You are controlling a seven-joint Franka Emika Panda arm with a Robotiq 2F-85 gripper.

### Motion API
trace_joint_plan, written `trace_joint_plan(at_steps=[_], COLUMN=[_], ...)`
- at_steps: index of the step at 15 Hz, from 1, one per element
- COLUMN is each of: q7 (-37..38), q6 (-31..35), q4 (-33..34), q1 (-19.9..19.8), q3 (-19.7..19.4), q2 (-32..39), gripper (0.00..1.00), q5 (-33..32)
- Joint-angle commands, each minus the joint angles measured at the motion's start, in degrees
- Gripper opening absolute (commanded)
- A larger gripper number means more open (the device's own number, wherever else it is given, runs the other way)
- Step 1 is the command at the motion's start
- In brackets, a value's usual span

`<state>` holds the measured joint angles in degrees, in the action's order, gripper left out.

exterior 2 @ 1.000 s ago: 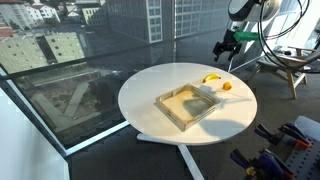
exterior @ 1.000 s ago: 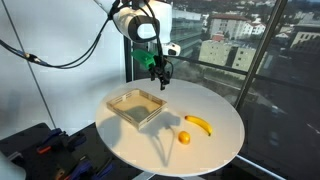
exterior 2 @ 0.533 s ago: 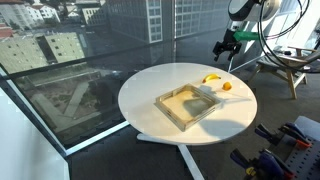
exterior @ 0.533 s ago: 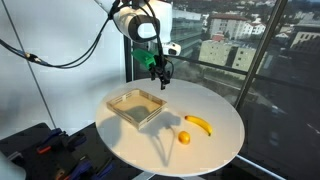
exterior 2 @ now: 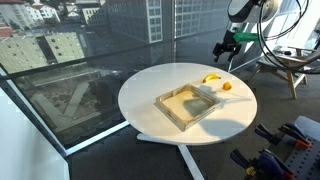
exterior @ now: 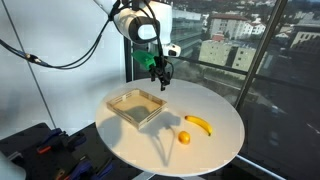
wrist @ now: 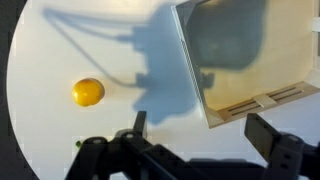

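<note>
And here is the black two-finger gripper (exterior: 162, 84), hanging high above the tabletop with its jaws spread wide and nothing between them, touching nothing at all. The wrist view looks straight down past the two dark fingers (wrist: 138, 123): in the gap between them lies bare white surface and the near corner of the shallow rectangular wooden tray (wrist: 193, 70), with the arm's own shadow falling across both. That tray (exterior: 121, 112) sits flat near the middle of the round white table (exterior: 215, 150), nothing visible inside it, and it is the closest thing under the gripper, though well below it. Off to the side in the wrist view is the small round orange (wrist: 88, 92), resting on the table apart from the tray. An exterior view shows the orange (exterior: 184, 138) near the table's edge with the curved yellow banana (exterior: 199, 124) just beside it, the two not quite touching. From the opposite angle the gripper (exterior 2: 223, 57) hovers over the far rim of the table (exterior 2: 150, 85), the banana (exterior 2: 211, 79) and orange (exterior 2: 227, 86) beneath it, the tray (exterior 2: 168, 113) closer to the camera. The white robot arm (exterior: 135, 25) reaches in from above, against tall windows and city buildings.
</note>
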<state>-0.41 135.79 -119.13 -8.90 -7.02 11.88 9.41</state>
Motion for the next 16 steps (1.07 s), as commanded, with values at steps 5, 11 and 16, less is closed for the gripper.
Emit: trace_joint_plan(at_steps=[5, 11, 16], q7=[3.7, 4.5, 4.7], q6=[-0.2, -0.5, -0.6], q4=[4.8, 9.8, 13.6], q1=[0.2, -0.3, -0.8], q3=[-1.0, -1.8, -2.5], q2=[3.1, 7.7, 11.5], gripper=[1.00, 1.00, 1.00], q5=[-4.2, -4.2, -3.9])
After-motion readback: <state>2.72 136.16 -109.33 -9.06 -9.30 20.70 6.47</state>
